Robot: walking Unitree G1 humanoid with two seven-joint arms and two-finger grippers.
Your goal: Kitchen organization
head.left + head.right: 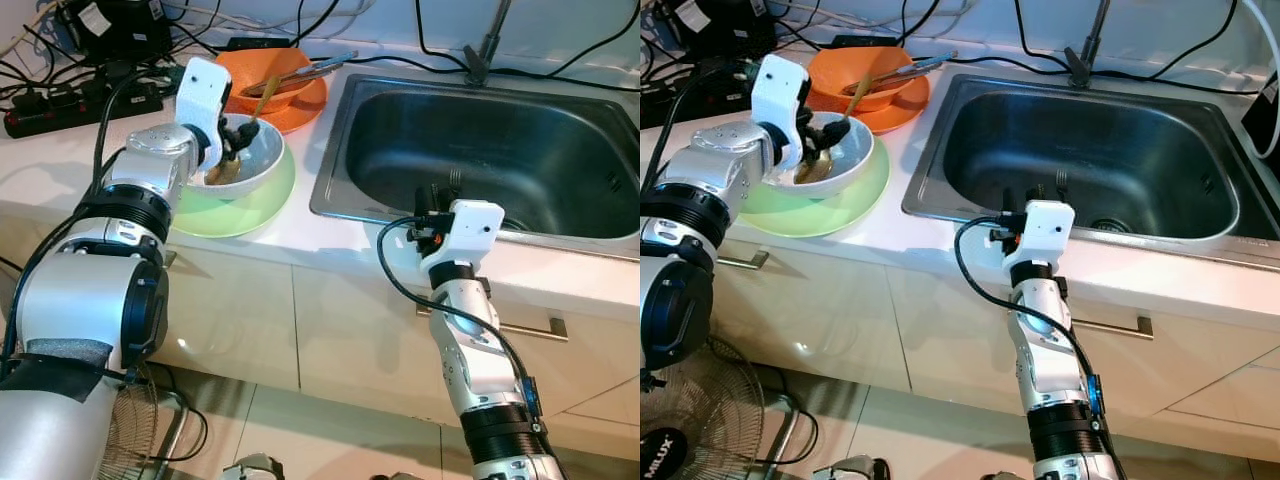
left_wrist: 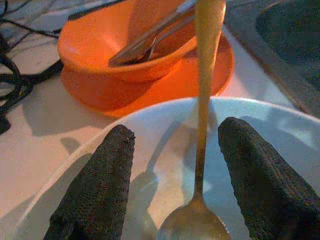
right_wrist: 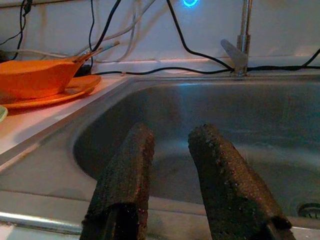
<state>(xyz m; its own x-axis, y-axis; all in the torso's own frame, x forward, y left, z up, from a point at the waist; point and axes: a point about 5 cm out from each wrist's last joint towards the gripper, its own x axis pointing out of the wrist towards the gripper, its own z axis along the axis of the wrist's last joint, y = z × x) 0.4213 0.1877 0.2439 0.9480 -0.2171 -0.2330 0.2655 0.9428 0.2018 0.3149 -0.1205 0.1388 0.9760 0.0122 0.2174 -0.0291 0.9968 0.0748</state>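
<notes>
On the counter, a white bowl (image 1: 262,160) rests on a light green plate (image 1: 235,212). A golden spoon (image 2: 205,100) lies in the bowl, its handle leaning over the far rim. My left gripper (image 1: 228,150) reaches into the bowl. It is open, with one finger on each side of the spoon and neither touching it. Behind the bowl, an orange bowl (image 1: 262,72) holding metal utensils (image 1: 310,72) sits on an orange plate (image 1: 300,112). My right gripper (image 1: 440,195) is open and holds nothing. It hovers at the front rim of the steel sink (image 1: 480,150).
A faucet (image 1: 485,45) stands behind the sink. A power strip with black cables (image 1: 70,105) crowds the back left of the counter. Something fork-like (image 1: 1060,180) stands in the sink near the right gripper. Cabinet fronts lie below the counter, and a fan (image 1: 140,430) stands on the floor.
</notes>
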